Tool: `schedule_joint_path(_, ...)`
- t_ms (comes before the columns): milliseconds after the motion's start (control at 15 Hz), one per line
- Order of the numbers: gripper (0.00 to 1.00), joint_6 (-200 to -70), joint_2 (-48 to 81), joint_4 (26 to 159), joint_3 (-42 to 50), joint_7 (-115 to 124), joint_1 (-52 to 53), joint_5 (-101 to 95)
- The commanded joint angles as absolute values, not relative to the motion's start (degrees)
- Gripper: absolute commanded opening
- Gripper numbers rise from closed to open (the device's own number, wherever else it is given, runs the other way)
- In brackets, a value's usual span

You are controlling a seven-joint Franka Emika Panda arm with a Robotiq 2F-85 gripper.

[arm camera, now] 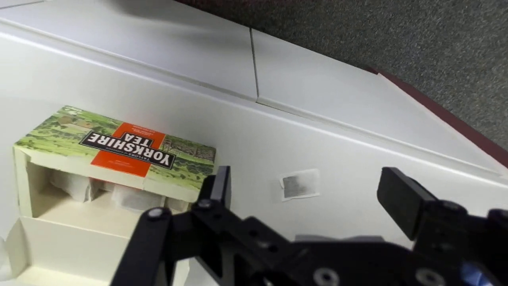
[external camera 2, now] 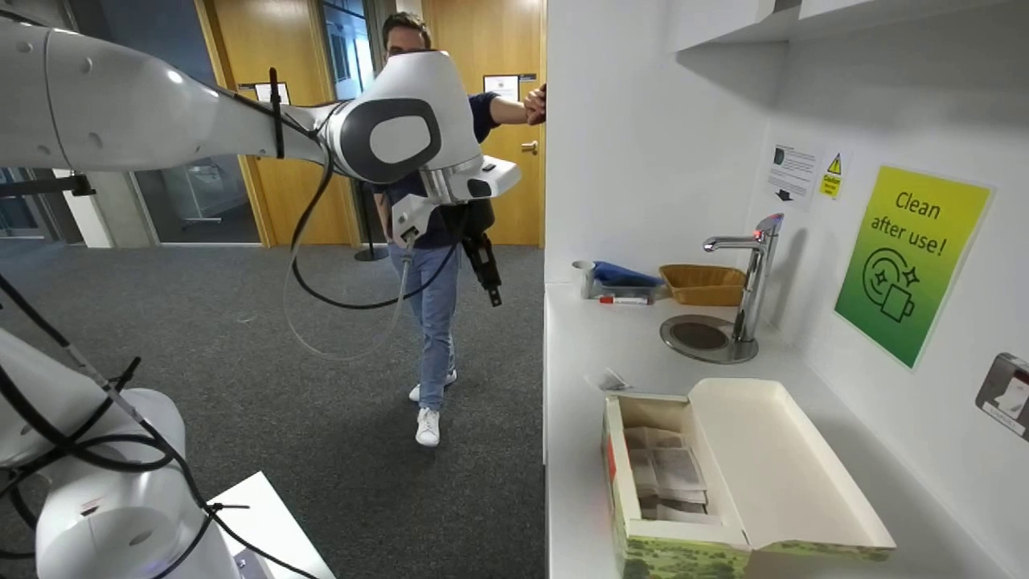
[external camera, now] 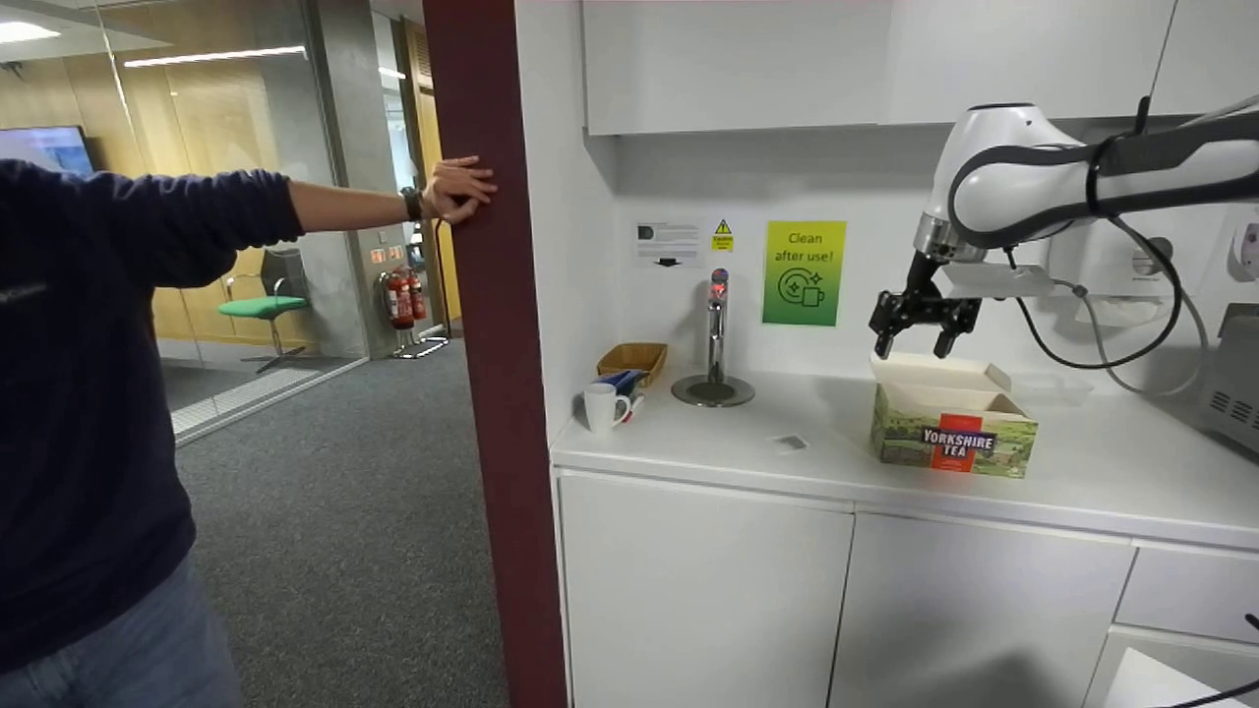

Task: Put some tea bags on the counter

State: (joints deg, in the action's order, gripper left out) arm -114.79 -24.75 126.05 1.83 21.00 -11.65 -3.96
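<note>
Fetching more seems our step: gripper (external camera: pixel 914 346) spread, one tea bag (external camera: pixel 790 443) on the counter (external camera: pixel 708 444) left of the box (external camera: pixel 954 444); next, we'd lower inside and pinch another.

The counter (arm camera: pixel 254 153) is white, the tea bag (arm camera: pixel 301 184) greyish, the box (arm camera: pixel 119 147) green, red-banded.

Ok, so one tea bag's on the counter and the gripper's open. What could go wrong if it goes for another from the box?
First, the tea bags overlap inside the box, so the gripper might pinch several at once. Second, they lie low inside, so reaching in could knock the box or its open lid. Third, the black cable hangs in a loop and might snag if the arm lowers.
</note>
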Motion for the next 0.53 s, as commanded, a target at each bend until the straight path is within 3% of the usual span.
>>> schedule_joint_path(0,1.00,-114.62,-24.64,125.86,2.76,21.03,-11.60,-4.07)
schedule_joint_path(467,1.00,-114.72,-23.75,125.01,2.89,21.53,-11.87,-4.17)
